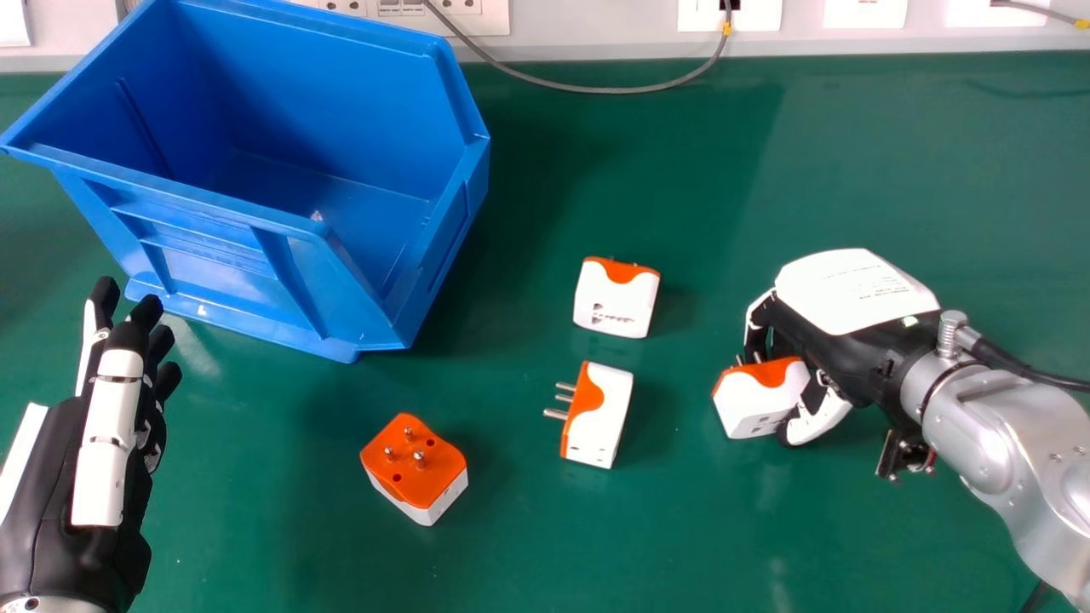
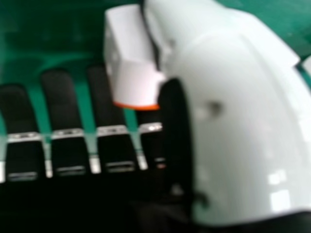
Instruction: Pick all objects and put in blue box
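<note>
The right hand (image 1: 839, 319) is at the right of the head view, its fingers and thumb curled round a white and orange plug adapter (image 1: 758, 398). In the right hand view the thumb (image 2: 238, 116) of my right hand (image 2: 109, 131) lies against that adapter (image 2: 133, 63). Whether it is off the table I cannot tell. Three other adapters lie apart: one (image 1: 616, 300) to the hand's left, one on its side (image 1: 600, 417) with pins pointing left, and one pins-up (image 1: 415, 468). The blue box (image 1: 230, 200) stands at the back left. My left hand (image 1: 111, 434) is open at the left edge.
The green table (image 1: 851, 153) runs back to a pale wall strip with sockets (image 1: 426, 10). A grey cable (image 1: 596, 88) hangs in a loop over the table's back edge. Another cable runs along my right forearm.
</note>
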### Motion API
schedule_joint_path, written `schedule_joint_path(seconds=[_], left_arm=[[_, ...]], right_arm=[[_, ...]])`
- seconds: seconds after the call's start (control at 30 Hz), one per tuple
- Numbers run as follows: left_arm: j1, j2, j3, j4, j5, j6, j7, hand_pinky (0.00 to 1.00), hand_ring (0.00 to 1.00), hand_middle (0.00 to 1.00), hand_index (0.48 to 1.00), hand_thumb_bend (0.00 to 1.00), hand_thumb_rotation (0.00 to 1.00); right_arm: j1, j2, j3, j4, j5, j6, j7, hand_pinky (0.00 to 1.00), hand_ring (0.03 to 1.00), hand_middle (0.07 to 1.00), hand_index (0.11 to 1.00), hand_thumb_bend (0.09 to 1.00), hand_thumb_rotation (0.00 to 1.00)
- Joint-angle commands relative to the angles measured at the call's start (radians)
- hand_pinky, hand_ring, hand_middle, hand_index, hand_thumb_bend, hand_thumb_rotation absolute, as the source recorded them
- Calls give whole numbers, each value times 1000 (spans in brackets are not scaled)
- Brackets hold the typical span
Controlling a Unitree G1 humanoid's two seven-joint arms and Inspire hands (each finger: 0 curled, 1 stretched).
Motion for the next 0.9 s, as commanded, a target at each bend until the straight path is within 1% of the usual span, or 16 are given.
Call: schedule_joint_path(seconds=[0.0, 0.07, 0.13, 0.23, 0.3, 0.4, 0.53, 0.67, 0.77, 0.87], left_arm=[[-2, 5, 7, -29, -9, -7, 2, 1000, 1000, 1000, 1000, 443, 1000], [-3, 5, 5, -30, -8, -6, 3, 1000, 1000, 1000, 1000, 443, 1000], [-7, 6, 7, -19, -8, -10, 1, 1000, 1000, 1000, 1000, 446, 1000], [-5, 5, 6, -30, -7, -4, 5, 1000, 1000, 1000, 1000, 449, 1000], [-3, 4, 5, -29, -6, -5, 4, 1000, 1000, 1000, 1000, 449, 1000], [-6, 4, 3, -25, -8, -5, 1, 1000, 1000, 1000, 1000, 451, 1000], [-6, 4, 2, -30, -11, -2, 1, 1000, 1000, 1000, 1000, 460, 1000], [-2, 5, 4, -37, -7, -2, 3, 1000, 1000, 1000, 1000, 464, 1000], [2, 5, 3, -43, -4, 0, 4, 1000, 1000, 1000, 1000, 466, 1000], [0, 6, 5, -35, -5, -3, 1, 1000, 1000, 1000, 1000, 469, 1000]], right_arm=[[-18, -11, -18, -11, -8, 7, -10, 416, 493, 533, 524, 494, 13], [-19, -13, -19, -15, -9, 9, -9, 416, 493, 533, 524, 494, 13], [-20, -14, -20, -16, -11, 13, -9, 410, 486, 527, 513, 495, 10], [-23, -14, -19, -17, -16, 19, -9, 402, 479, 517, 496, 496, 6], [-23, -15, -18, -17, -19, 22, -10, 402, 479, 517, 496, 496, 6], [-23, -18, -17, -23, -26, 31, -8, 383, 469, 516, 482, 496, 4], [-22, -15, -26, -27, -27, 37, -10, 382, 467, 511, 469, 497, 2], [-17, -13, -34, -32, -20, 39, -17, 380, 467, 510, 465, 497, 2], [-4, -11, -53, -58, -4, 47, -12, 380, 465, 510, 461, 497, 1], [13, -9, -74, -95, 11, 52, -15, 377, 460, 511, 461, 497, 1]])
